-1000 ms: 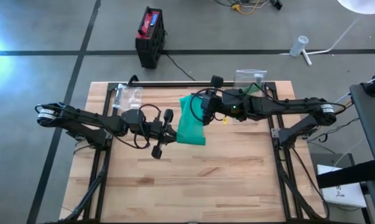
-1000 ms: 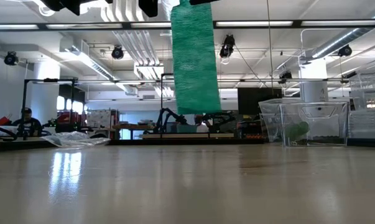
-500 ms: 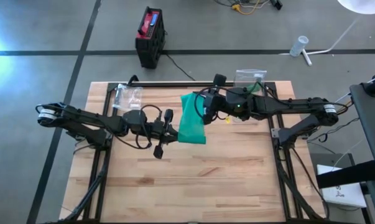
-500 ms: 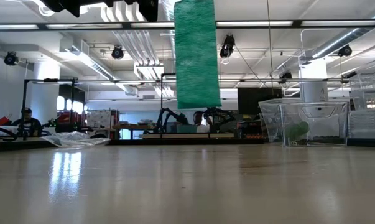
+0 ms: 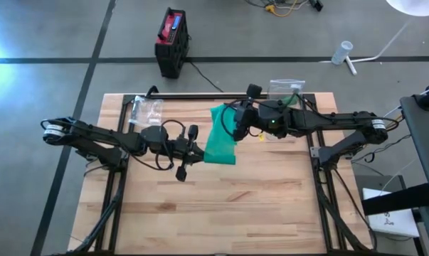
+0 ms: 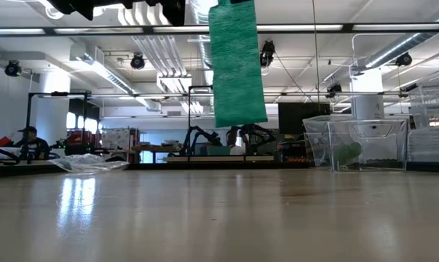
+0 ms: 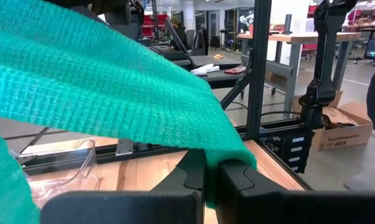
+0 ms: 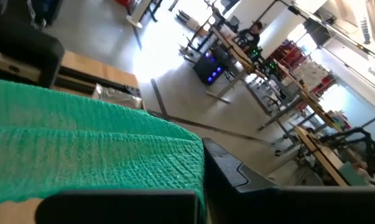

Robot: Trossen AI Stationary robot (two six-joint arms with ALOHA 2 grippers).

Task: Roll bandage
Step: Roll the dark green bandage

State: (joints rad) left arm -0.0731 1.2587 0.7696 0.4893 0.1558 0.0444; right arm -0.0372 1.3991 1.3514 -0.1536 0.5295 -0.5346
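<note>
A green mesh bandage (image 5: 220, 137) hangs in the air over the middle of the table, between my two grippers. In the low view its lower end (image 6: 239, 116) hangs well clear of the tabletop. My left gripper (image 5: 198, 151) reaches in from the table's left and is shut on the bandage's nearer end. My right gripper (image 5: 233, 122) reaches in from the table's right, a little higher, and is shut on the farther end. In the left wrist view the bandage (image 7: 100, 87) spreads wide across the picture. My left gripper pinches a corner of the bandage's end (image 7: 234, 158) between its two fingers, coming level from the table's left. The mesh runs up and away from the fingers, lifted clear of the table. My right gripper holds the bandage's other end by its edge (image 8: 190, 155), coming from the table's right and pointing slightly down. One finger (image 8: 237, 177) shows beside the mesh; the other is hidden. The bandage hangs slack below, clear of the table.
A crumpled clear plastic bag (image 5: 146, 108) lies at the table's far left. A clear plastic container (image 6: 357, 142) stands at the far right. A black and red case (image 5: 173, 41) sits on the floor beyond the table. The near half of the wooden tabletop (image 5: 214, 213) is bare.
The hanging bandage has drifted a little toward the table's right edge, and its lower end has risen slightly. Both grippers have stayed shut on it.
</note>
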